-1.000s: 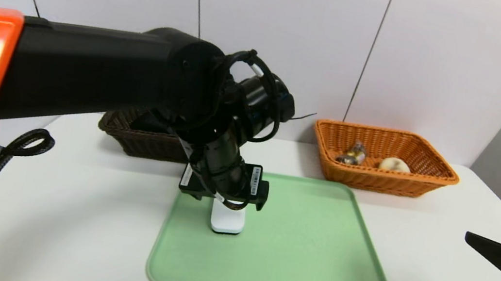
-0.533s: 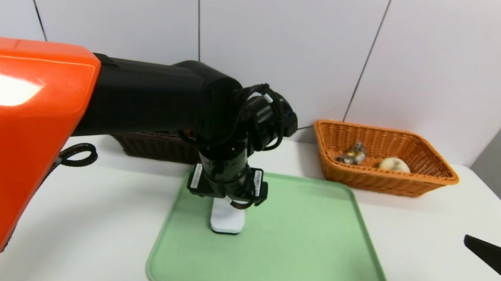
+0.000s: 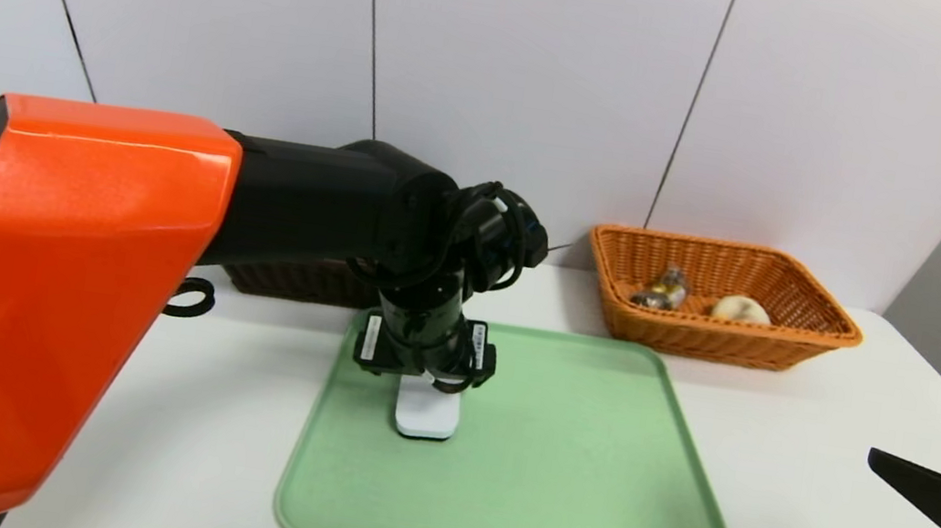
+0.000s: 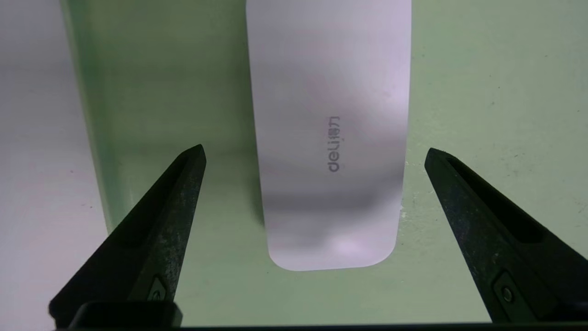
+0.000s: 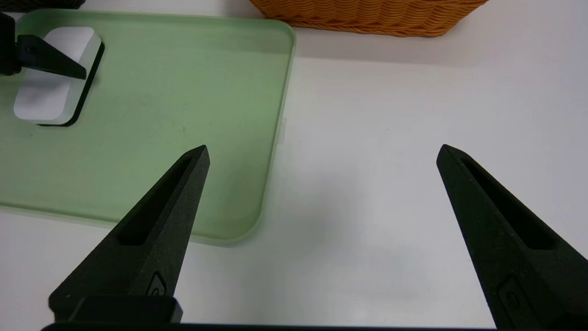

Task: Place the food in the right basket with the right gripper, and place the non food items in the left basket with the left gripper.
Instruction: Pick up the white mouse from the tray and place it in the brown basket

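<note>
The white slab (image 3: pixel 427 412) lies flat near the left side of the green tray (image 3: pixel 569 480). My left gripper (image 4: pixel 314 154) hangs just above it, open, one finger on each side of the slab (image 4: pixel 328 138) and touching nothing. In the head view the left wrist (image 3: pixel 427 345) hides those fingers. The orange basket (image 3: pixel 718 340) at the back right holds the wrapped sweets (image 3: pixel 660 291) and the cream bun (image 3: pixel 740 309). The dark brown basket (image 3: pixel 293 281) is mostly hidden behind my left arm. My right gripper (image 3: pixel 932 455) hangs open and empty above the table near its right edge.
The right wrist view shows the tray's corner (image 5: pixel 257 216), bare white table under the right gripper (image 5: pixel 321 149), and the orange basket's wall (image 5: pixel 367 16) beyond. A black cable loop (image 3: pixel 189 298) hangs from my left arm, left of the tray.
My left arm has come down and drawn back over the slab, its orange shell now filling the left of the head view. The slab and right gripper have not moved.
</note>
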Robot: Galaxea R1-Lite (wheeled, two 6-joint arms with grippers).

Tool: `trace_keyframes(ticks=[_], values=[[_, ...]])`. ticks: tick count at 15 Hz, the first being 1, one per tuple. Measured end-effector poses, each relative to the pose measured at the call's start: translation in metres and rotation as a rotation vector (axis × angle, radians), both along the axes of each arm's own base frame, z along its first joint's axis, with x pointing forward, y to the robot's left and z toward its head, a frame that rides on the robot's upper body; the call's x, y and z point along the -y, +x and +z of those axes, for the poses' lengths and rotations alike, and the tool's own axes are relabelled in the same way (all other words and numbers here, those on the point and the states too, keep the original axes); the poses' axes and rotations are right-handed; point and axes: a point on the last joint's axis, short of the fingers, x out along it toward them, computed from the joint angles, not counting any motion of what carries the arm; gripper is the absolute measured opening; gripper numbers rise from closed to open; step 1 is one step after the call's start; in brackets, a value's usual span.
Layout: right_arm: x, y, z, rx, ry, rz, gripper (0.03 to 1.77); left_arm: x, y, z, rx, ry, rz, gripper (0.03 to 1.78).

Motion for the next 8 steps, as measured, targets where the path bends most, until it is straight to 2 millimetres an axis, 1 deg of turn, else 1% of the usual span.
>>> trace_keyframes(ticks=[8], values=[[-0.0001,-0.0001,-0.0022,-0.008,0.000,0.005,1.71,0.0038,0.0047,-0.0119,-0.012,0.023,-0.009,1.69]])
